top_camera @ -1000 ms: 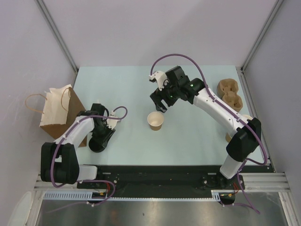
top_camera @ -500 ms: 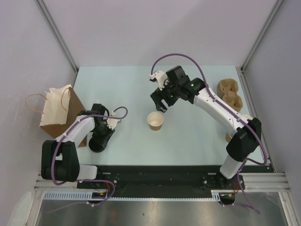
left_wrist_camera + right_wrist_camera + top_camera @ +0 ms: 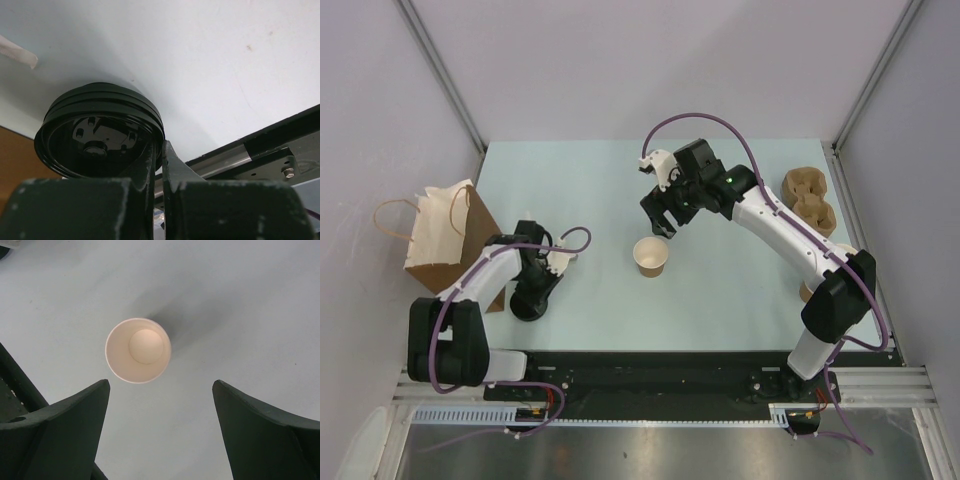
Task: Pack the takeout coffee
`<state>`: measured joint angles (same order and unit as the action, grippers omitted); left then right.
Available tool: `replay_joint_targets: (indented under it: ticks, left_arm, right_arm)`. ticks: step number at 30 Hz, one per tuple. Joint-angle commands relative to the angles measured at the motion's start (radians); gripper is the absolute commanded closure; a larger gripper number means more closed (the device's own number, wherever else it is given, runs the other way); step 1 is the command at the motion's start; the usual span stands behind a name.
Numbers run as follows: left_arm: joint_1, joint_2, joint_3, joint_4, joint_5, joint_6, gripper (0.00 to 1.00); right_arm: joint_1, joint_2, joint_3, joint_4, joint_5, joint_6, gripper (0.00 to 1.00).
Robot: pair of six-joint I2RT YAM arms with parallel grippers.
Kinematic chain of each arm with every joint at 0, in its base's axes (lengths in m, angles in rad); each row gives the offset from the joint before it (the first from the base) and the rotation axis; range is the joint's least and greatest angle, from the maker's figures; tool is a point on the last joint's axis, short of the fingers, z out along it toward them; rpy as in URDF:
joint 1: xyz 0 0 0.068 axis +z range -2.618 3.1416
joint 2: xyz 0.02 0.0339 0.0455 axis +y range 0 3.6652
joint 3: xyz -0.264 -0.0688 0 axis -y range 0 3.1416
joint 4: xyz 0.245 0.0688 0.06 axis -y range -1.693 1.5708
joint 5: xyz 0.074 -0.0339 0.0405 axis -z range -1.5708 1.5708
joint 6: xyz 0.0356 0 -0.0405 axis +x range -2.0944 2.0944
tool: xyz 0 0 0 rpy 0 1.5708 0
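Coffee cup (image 3: 651, 258) stands near spread right pincer (image 3: 661, 227); left pincer (image 3: 159, 152) grips lid (image 3: 92, 127).

The pale blue-green table (image 3: 590, 180) fills the middle of the top view. An open, lidless kraft paper cup (image 3: 651, 257) stands upright near its centre, well apart from everything else. A brown paper bag (image 3: 445, 240) stands at the left edge, mouth open. A moulded pulp cup carrier (image 3: 808, 198) lies at the right edge, toward the upper right. At the lower left, just beside the bag, is a black plastic lid (image 3: 528, 305); whether it rests on the surface cannot be told.
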<state>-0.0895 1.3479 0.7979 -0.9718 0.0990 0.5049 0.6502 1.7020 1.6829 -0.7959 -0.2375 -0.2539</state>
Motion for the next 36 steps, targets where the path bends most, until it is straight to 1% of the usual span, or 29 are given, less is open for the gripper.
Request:
replay_joint_targets:
  ticks: [1,12,32,34,36]
  left_arm:
    - [-0.004,-0.042,-0.003,-0.024,-0.012,-0.003,1.00]
    - [-0.004,-0.098,0.064,-0.100,-0.031,-0.008,1.00]
    - [-0.004,-0.075,0.030,-0.031,-0.027,-0.020,1.00]
    - [-0.004,-0.076,0.047,-0.044,-0.025,-0.023,1.00]
    - [-0.007,-0.069,0.101,-0.064,-0.021,-0.031,1.00]
  right_arm:
    - [-0.004,-0.016,0.012,0.001,-0.019,0.019,0.11]
    - [-0.004,-0.018,0.021,-0.002,-0.029,0.021,0.11]
    - [-0.004,-0.028,0.001,0.001,-0.040,0.018,0.11]
    - [-0.004,-0.028,0.001,0.000,-0.042,0.018,0.11]
    - [-0.006,-0.027,0.000,0.001,-0.042,0.016,0.11]
